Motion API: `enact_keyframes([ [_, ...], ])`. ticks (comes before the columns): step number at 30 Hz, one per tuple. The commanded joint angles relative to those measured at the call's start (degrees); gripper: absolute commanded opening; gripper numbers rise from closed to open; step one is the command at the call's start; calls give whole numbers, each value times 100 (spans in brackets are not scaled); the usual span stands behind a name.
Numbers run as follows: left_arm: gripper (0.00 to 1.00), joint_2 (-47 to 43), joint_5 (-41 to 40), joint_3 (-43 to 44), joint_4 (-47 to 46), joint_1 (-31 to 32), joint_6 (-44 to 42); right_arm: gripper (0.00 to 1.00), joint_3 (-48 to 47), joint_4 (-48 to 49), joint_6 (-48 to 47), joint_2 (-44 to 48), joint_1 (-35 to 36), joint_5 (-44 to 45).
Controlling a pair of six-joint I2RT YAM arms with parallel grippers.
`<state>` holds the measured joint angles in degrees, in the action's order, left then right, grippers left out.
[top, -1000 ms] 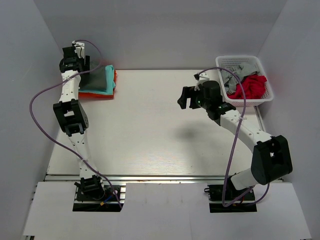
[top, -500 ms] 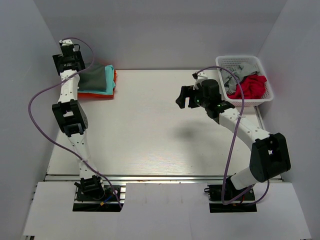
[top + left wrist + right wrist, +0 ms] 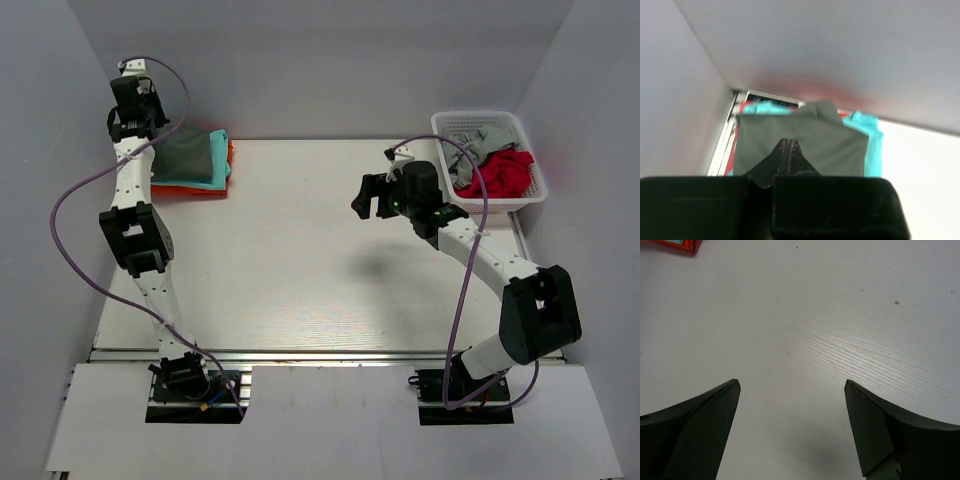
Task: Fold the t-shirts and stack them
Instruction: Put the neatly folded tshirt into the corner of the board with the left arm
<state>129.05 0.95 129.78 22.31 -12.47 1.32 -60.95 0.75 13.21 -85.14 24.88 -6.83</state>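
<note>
A folded dark charcoal t-shirt (image 3: 185, 153) (image 3: 810, 142) lies on top of a stack at the table's back left corner. Under it is a teal t-shirt (image 3: 215, 165) (image 3: 872, 147), with an orange one (image 3: 195, 190) at the bottom. My left gripper (image 3: 133, 112) (image 3: 788, 142) hangs above the stack's left side, shut with nothing in it. My right gripper (image 3: 370, 196) (image 3: 791, 385) is open over bare table right of centre. A red t-shirt (image 3: 505, 172) and a light grey t-shirt (image 3: 478, 140) lie crumpled in the basket.
The white mesh basket (image 3: 450, 122) stands at the back right corner. Grey walls close in the table on the left, back and right, and the left arm is close to the left wall. A corner of the orange cloth (image 3: 680, 244) shows in the right wrist view.
The left gripper has lifted off the stack toward the back left wall and closed empty. The dark shirt stays on the stack. The right arm has barely moved.
</note>
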Motion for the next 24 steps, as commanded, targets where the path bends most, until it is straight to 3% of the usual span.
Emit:
enact_keyframes([
  [1, 0, 506, 511, 364, 55, -124, 175, 91, -31, 179, -117, -46, -10, -55],
  [6, 0, 937, 685, 153, -498, -300, 561, 91, -207, 39, -170, -221, -10, 33],
  [11, 0, 1779, 564, 725, -394, -475, 763, 91, -418, -67, -205, -528, -19, 59],
  [22, 0, 1650, 1505, 154, -1087, -634, 879, 91, -620, -322, -214, -670, 8, -99],
  [24, 8, 1308, 1575, -56, -1141, -634, 931, 91, -602, -295, -223, -635, -10, -160],
])
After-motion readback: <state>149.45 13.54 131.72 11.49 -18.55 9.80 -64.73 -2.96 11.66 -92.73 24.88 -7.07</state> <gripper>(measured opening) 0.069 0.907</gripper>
